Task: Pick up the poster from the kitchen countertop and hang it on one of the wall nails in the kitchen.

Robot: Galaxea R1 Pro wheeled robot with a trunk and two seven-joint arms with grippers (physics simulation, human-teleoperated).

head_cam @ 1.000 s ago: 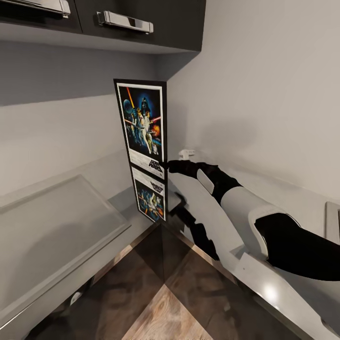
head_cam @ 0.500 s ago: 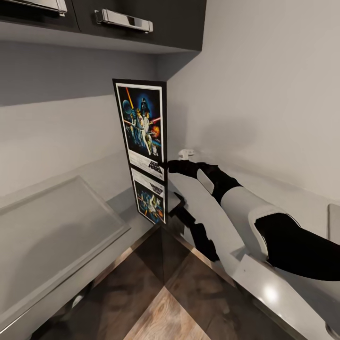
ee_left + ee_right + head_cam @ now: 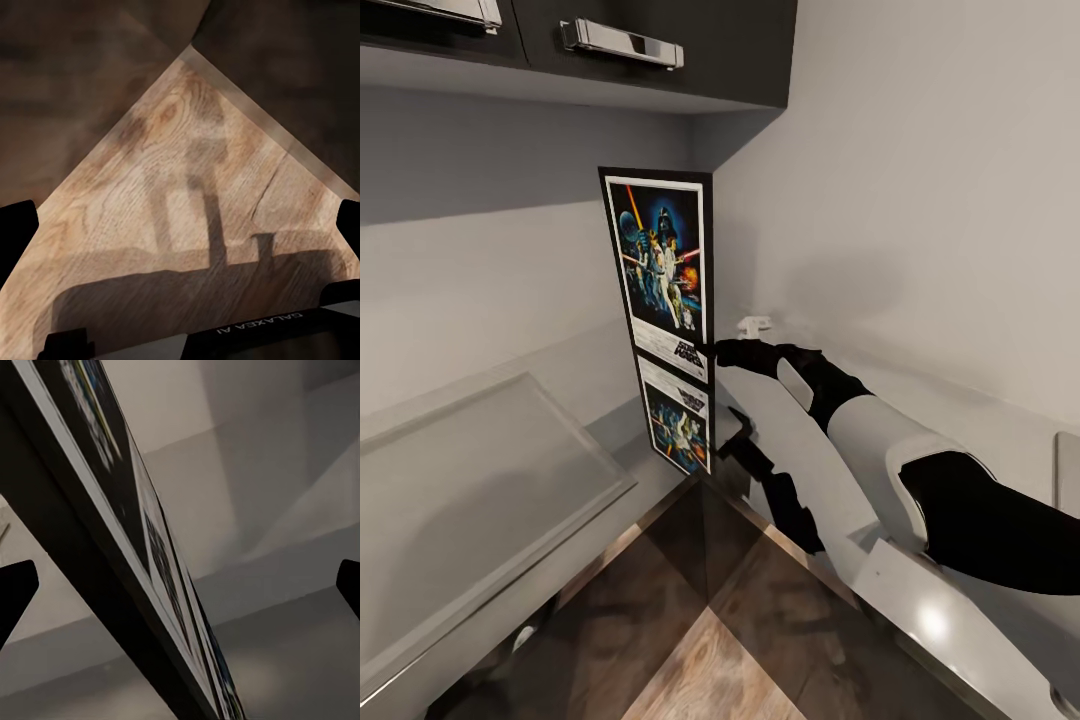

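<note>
The poster (image 3: 660,262) stands upright in the corner on the kitchen countertop (image 3: 1000,430), and its upside-down mirror image shows in the glossy slab below it. My right gripper (image 3: 708,350) reaches the poster's lower right edge, by the logo strip. In the right wrist view the poster's black frame edge (image 3: 112,585) runs slantwise between the two fingers, which stand wide apart, so this gripper (image 3: 180,585) is open around the edge. My left gripper (image 3: 180,225) is open over the wood floor with nothing between its fingers.
Dark upper cabinets with chrome handles (image 3: 622,45) hang above the corner. A small white fitting (image 3: 753,324) sits at the wall base just behind my right gripper. A pale raised panel (image 3: 470,470) lies on the counter's left run. Wood floor (image 3: 710,660) shows below.
The whole picture shifted very slightly a second ago. The right arm and the poster have kept their places.
</note>
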